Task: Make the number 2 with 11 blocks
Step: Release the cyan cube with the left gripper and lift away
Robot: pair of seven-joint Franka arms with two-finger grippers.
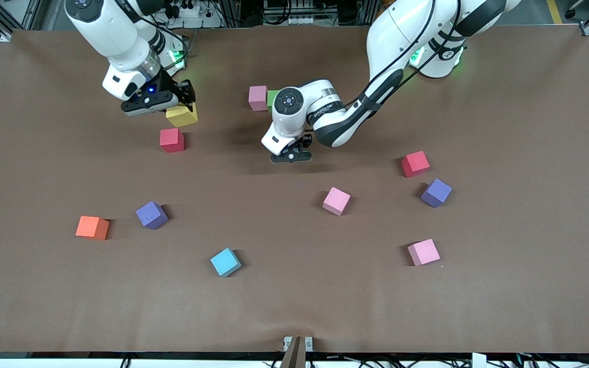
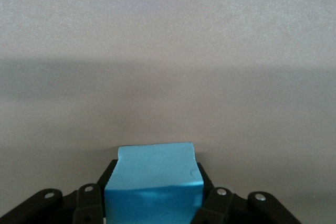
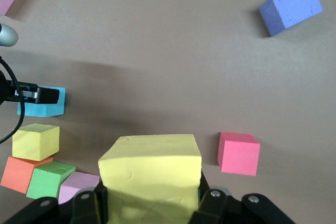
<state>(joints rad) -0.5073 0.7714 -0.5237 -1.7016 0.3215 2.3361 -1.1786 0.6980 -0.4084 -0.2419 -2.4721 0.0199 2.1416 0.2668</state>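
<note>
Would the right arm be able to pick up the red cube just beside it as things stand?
Probably not yet. The right gripper is shut on a yellow cube, so its fingers are full. The red cube sits on bare table close by, with nothing over it, so it looks reachable once the yellow cube is released.

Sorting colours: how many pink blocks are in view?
3 pink blocks: one beside the green block, one mid-table, one nearer the camera toward the left arm's end. Some may be hidden.

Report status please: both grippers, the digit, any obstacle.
Left gripper shut on light blue foam cube. Right gripper shut on yellow foam cube. Digit partly built. No obstacle seen.
</note>
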